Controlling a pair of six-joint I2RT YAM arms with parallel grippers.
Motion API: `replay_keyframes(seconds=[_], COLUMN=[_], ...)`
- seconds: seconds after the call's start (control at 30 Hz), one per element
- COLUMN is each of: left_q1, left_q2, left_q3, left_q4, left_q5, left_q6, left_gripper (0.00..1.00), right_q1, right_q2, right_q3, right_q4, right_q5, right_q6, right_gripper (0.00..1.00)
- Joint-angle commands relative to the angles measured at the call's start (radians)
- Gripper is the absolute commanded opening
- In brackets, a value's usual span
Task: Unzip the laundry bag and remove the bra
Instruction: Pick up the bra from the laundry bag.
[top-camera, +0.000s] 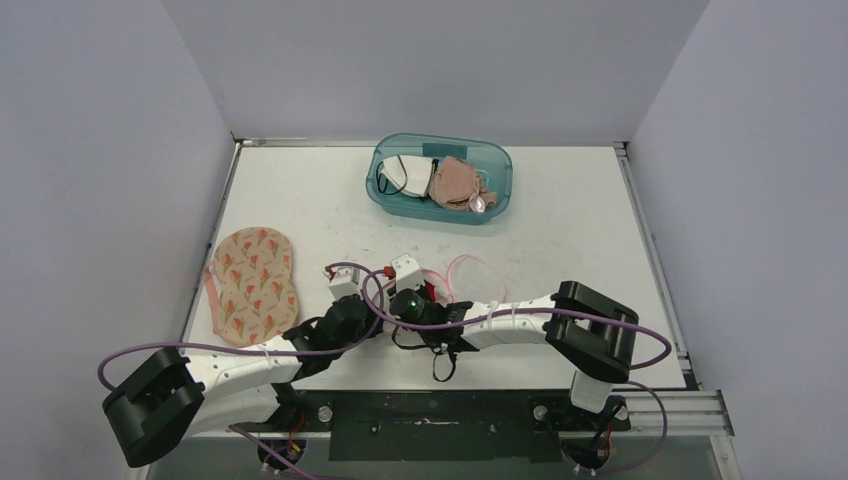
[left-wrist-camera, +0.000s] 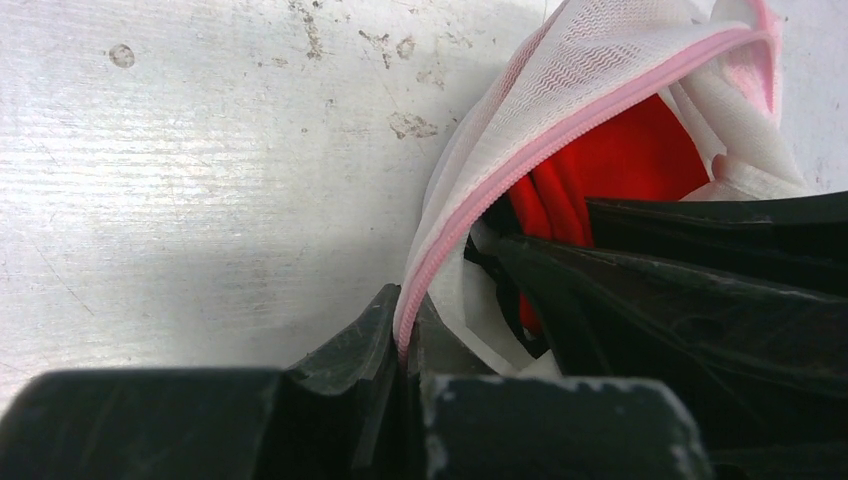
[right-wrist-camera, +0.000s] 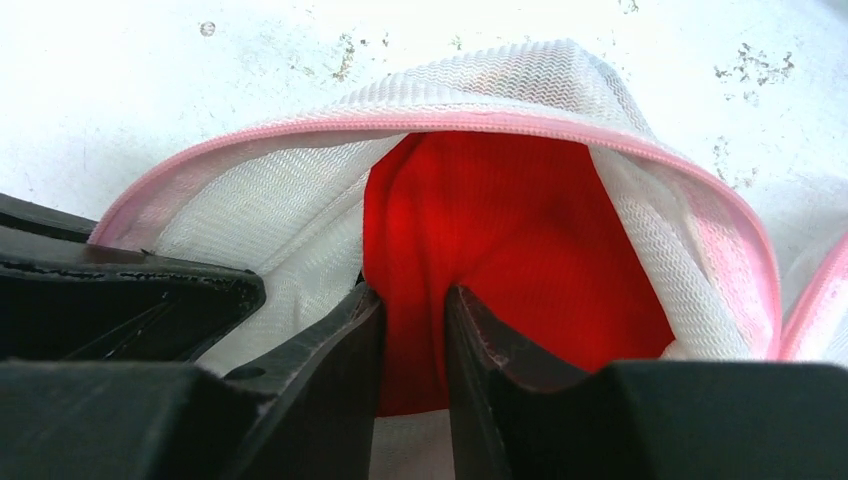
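Observation:
The laundry bag (right-wrist-camera: 480, 92) is white mesh with a pink zipper (left-wrist-camera: 520, 170), and its mouth gapes open; in the top view the bag (top-camera: 470, 282) lies just beyond both wrists. A red bra (right-wrist-camera: 520, 230) fills the opening, and the bra (left-wrist-camera: 630, 160) also shows in the left wrist view. My left gripper (left-wrist-camera: 405, 345) is shut on the bag's pink zipper edge. My right gripper (right-wrist-camera: 413, 300) reaches into the mouth, its jaws pinching a bunched fold of the red bra. Its black fingers (left-wrist-camera: 680, 290) cross the left wrist view.
A teal bin (top-camera: 500, 196) holding several garments stands at the back centre. A floral fabric pouch (top-camera: 255, 285) lies at the left edge of the table. Grey walls close in on the left, right and back.

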Motion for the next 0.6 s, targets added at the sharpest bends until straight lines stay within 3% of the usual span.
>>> replay_keyframes(seconds=[0.0, 0.13, 0.27, 0.57], left_q1=[-0.002, -0.002, -0.001, -0.001], left_q2=[0.016, 0.015, 0.008, -0.021], left_q3=[0.012, 0.012, 0.012, 0.027], left_q4=[0.04, 0.041, 0.039, 0.021], left_q5=[0.005, 0.007, 0.006, -0.001], left_q6=[0.009, 0.007, 0.008, 0.013], left_gripper=[0.0, 0.0, 0.0, 0.0], right_q1=[0.002, 0.001, 0.0, -0.012], right_q2=[-0.045, -0.058, -0.074, -0.211], right_q3=[-0.008, -0.012, -0.016, -0.041], right_q4=[0.007, 0.012, 0.014, 0.032], right_q5=[-0.005, -0.012, -0.02, -0.152], right_q6=[0.0, -0.004, -0.005, -0.024], right_gripper=[0.26, 0.2, 0.06, 0.05])
